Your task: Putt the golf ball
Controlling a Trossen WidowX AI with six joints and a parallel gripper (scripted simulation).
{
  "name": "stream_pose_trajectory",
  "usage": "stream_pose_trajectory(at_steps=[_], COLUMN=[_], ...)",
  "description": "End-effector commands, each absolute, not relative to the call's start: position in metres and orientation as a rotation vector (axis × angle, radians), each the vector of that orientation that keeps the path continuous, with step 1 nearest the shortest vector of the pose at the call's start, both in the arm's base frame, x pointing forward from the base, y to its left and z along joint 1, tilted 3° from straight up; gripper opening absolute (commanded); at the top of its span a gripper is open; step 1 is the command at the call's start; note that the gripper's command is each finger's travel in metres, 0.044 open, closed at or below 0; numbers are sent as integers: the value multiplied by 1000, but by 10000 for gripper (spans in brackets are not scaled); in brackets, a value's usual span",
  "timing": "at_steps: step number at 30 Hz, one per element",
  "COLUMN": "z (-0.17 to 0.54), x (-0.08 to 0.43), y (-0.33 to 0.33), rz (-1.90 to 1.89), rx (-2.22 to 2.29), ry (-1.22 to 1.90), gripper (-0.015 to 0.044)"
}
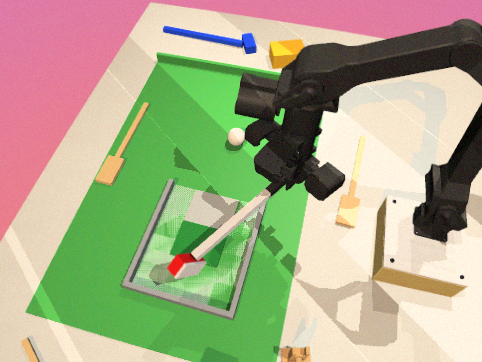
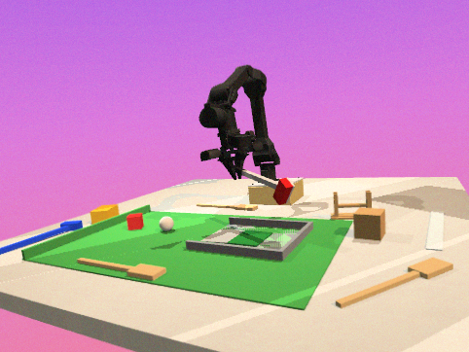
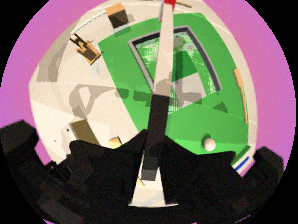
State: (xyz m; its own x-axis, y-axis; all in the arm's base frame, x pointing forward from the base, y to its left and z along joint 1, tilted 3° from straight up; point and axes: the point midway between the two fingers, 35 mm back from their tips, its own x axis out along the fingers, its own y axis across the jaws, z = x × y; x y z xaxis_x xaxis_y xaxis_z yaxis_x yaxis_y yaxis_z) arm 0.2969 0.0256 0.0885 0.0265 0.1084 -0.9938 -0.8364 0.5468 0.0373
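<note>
My gripper [image 1: 278, 186] [image 2: 237, 174] is shut on the black grip of the red putter [image 1: 230, 226] [image 2: 282, 191] [image 3: 162, 70]. The putter is in the air, its shaft slanting down to the red head, which hangs over the walled area in the top view. The white golf ball [image 1: 236, 136] [image 2: 166, 224] [image 3: 209, 144] rests on the green mat [image 1: 100, 240] [image 2: 204, 282], away from the putter head. The pale ramp [image 1: 200, 202] [image 3: 192, 87] faces the ball's side and leads to the dark green square [image 1: 189, 234] [image 3: 185, 65] within grey walls [image 1: 175, 300] [image 2: 234, 249].
A red cube [image 2: 135, 222] stands to the left of the ball in the exterior view. A blue putter [image 1: 205, 36] and yellow block [image 1: 286, 52] [image 2: 104, 214] lie beyond the mat's raised edge. A wooden paddle [image 1: 111, 170] [image 2: 147, 271] lies on the mat. A wooden rack [image 2: 351, 215] and brown cube [image 2: 369, 224] stand beside it.
</note>
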Motion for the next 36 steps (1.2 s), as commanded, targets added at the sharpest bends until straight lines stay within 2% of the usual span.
stream_pose_trajectory(at_steps=[1, 18, 36], z=[95, 104, 113], x=[300, 280, 228], y=[2, -92, -178], rz=[734, 374, -7], rx=[-638, -368, -68], ry=[1372, 1494, 1577], gripper=[0, 0, 0])
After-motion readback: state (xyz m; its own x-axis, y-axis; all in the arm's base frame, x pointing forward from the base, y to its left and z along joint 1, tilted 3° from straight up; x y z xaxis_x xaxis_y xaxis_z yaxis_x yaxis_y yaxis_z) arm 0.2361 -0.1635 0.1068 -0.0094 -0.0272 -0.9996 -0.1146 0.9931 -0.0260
